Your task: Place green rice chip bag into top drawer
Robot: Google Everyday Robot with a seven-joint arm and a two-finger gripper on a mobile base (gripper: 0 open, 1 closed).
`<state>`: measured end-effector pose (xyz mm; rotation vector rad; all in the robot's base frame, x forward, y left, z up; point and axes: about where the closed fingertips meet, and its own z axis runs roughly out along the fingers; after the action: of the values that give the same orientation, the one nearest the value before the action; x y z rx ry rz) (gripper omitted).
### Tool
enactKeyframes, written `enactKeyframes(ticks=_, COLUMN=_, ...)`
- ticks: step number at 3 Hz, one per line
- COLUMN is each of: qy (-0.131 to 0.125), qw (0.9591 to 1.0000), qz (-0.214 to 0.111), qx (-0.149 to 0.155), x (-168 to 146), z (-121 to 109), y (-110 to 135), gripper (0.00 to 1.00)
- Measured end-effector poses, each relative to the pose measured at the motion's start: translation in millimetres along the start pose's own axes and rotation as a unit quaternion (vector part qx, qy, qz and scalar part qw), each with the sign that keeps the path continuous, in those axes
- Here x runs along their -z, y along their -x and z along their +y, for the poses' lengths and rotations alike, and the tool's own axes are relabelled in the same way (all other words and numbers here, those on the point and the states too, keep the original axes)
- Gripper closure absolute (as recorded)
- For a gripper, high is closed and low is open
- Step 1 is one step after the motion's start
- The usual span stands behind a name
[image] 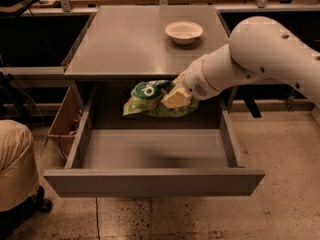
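The green rice chip bag (pixel 147 96) is wrinkly, shiny foil. The gripper (pixel 176 98) clamps it above the open top drawer (pixel 150 181), and its cream fingers look like matt plastic. The drawer and table (pixel 130 44) are smooth grey metal with a dull sheen. The arm (pixel 260 49) is smooth white plastic. The white bowl (pixel 184 31) looks matt.

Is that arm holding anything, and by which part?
The gripper, over the back of the open drawer, holds the green chip bag by the end nearest the arm.
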<state>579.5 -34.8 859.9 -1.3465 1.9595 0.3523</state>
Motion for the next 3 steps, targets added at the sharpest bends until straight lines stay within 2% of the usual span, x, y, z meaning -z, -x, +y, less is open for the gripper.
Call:
enactKeyframes(ticks=1, qy=0.018, qw=0.9998, qz=0.009, qx=-0.001, x=-17.5, z=15.4, y=-32.2, gripper=1.00)
enactKeyframes(ticks=3, qy=0.053, qw=0.9979, qz=0.027, qx=-0.024, x=-69.4, z=37.8, y=-91.0, gripper=1.00)
